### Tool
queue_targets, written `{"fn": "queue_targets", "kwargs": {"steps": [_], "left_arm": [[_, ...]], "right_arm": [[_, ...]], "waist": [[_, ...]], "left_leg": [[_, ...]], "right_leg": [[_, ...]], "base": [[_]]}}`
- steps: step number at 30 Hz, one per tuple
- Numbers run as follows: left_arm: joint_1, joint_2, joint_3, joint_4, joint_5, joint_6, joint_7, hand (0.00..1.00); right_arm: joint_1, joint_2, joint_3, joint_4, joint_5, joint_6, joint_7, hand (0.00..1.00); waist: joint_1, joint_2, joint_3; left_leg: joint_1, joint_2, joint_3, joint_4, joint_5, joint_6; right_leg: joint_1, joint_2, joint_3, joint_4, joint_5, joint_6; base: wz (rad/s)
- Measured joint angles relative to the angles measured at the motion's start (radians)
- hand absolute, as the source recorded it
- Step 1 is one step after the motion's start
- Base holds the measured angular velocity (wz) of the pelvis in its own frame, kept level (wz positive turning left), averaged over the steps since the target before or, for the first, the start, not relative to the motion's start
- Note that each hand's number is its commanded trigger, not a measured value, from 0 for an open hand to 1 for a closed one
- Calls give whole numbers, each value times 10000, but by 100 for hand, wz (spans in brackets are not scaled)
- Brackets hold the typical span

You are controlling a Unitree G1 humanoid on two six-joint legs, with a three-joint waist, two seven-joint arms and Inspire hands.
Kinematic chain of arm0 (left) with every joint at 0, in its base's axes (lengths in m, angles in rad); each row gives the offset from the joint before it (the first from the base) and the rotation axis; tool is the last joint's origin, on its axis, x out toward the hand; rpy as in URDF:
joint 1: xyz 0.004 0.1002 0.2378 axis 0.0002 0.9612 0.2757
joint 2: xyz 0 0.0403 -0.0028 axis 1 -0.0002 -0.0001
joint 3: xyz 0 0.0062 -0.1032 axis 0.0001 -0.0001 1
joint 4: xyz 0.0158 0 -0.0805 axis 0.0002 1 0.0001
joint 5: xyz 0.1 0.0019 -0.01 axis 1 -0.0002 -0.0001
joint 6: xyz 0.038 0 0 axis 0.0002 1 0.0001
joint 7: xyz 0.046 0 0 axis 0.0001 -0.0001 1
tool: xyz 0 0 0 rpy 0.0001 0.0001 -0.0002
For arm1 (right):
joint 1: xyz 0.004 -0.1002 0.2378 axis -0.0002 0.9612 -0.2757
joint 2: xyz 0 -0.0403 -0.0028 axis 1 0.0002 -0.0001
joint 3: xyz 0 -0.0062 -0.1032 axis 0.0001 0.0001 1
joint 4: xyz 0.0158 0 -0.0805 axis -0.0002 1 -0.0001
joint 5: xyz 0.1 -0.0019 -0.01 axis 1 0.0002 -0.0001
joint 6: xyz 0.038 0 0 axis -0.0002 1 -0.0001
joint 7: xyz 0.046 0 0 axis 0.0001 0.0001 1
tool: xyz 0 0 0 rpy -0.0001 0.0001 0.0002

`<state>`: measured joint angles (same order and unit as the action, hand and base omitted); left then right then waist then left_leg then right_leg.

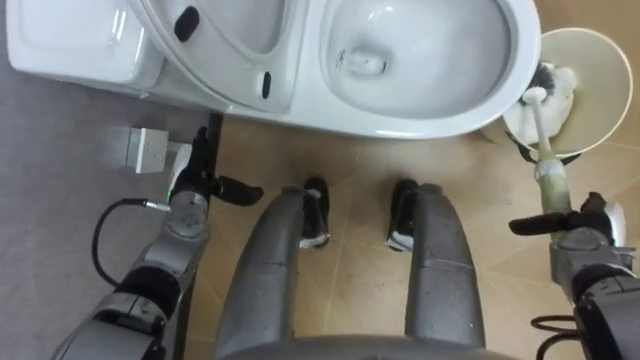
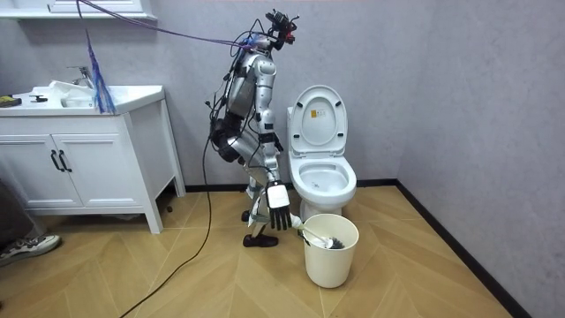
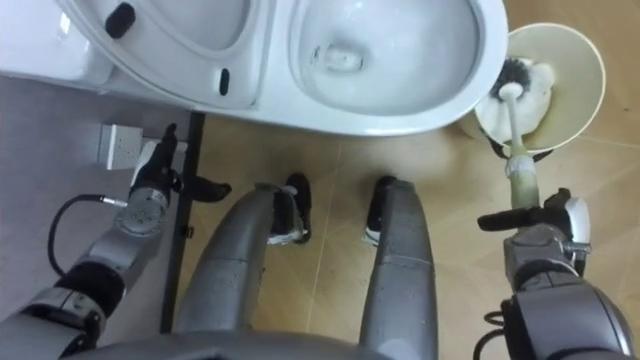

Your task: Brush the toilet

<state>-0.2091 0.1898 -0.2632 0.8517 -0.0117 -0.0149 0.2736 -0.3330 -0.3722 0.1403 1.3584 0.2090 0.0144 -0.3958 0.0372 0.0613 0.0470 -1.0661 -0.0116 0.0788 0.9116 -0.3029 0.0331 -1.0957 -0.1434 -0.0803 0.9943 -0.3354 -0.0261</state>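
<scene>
The white toilet (image 1: 420,120) stands right in front of me, its bowl open and its seat and lid (image 1: 230,40) raised. At my right a cream bucket (image 1: 610,60) stands on the floor. The toilet brush (image 1: 541,130) leans in it, head down and pale handle slanting out over the rim towards me. My right hand (image 1: 585,228) hangs just below the handle's end, fingers straight and thumb sticking out to the left, holding nothing. In the room view the same hand (image 2: 278,196) hangs with spread fingers beside the bucket (image 2: 331,256). My left hand (image 1: 190,190) hangs open at my left side.
I stand on wooden flooring close to the toilet's side, the grey wall at my left. A small white box (image 1: 150,150) sits low on that wall by the cistern (image 1: 70,50). In the room view, a white vanity cabinet (image 2: 79,168) stands at the left, with a person's shoe (image 2: 22,249) beside it.
</scene>
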Motion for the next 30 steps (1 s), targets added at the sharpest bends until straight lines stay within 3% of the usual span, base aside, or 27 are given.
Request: {"fn": "queue_targets", "kwargs": {"steps": [2, 11, 16, 26, 27, 29, 30], "left_arm": [[-12, 234, -271, -206, 8, -1, 40, 0], [234, 715, -635, -917, -184, 1, 299, 0], [578, 729, -651, -1316, -185, 2, 300, 0], [635, 727, -670, -1299, -251, 2, 296, 0], [640, 727, -675, -1298, -278, 2, 296, 0], [637, 726, -682, -1298, -283, 2, 297, 0], [637, 726, -683, -1298, -283, 2, 298, 0]], "right_arm": [[32, -151, 360, -11, 76, 14, -3, 0], [-46, -637, 827, -370, 149, 16, -2, 0], [-6, -646, 850, -353, 157, 86, 63, 0], [-3, -652, 938, -320, 159, 85, 281, 3], [-2, -652, 939, -309, 160, 85, 285, 22], [-4, -662, 942, -300, 162, 85, 285, 79], [-2, -662, 947, -285, 162, 86, 285, 100]], "waist": [[-12, 22, -2], [2, 48, -11], [8, 88, -18], [136, 129, -18], [140, 129, -18], [166, 129, -18], [166, 129, -18]], "left_leg": [[-313, -13, 3, 297, -73, 1], [-1150, -1, 15, 1099, -276, 9], [-1255, -14, 30, 1257, -345, 14], [-1522, -49, 34, 1454, -360, -16], [-1565, -49, 35, 1496, -368, -25], [-1759, -38, 31, 1611, -387, -42], [-1793, -43, 27, 1638, -393, -51]], "right_leg": [[-284, -84, -40, 342, -139, -42], [-1119, -149, 1, 1124, -346, -83], [-1212, -256, -24, 1330, -438, -95], [-1524, -295, -9, 1642, -567, -165], [-1569, -299, -4, 1691, -579, -180], [-1760, -307, -9, 1823, -621, -221], [-1799, -312, -8, 1865, -637, -227]], "base": [[13], [1], [5], [2], [0], [2], [6]]}}
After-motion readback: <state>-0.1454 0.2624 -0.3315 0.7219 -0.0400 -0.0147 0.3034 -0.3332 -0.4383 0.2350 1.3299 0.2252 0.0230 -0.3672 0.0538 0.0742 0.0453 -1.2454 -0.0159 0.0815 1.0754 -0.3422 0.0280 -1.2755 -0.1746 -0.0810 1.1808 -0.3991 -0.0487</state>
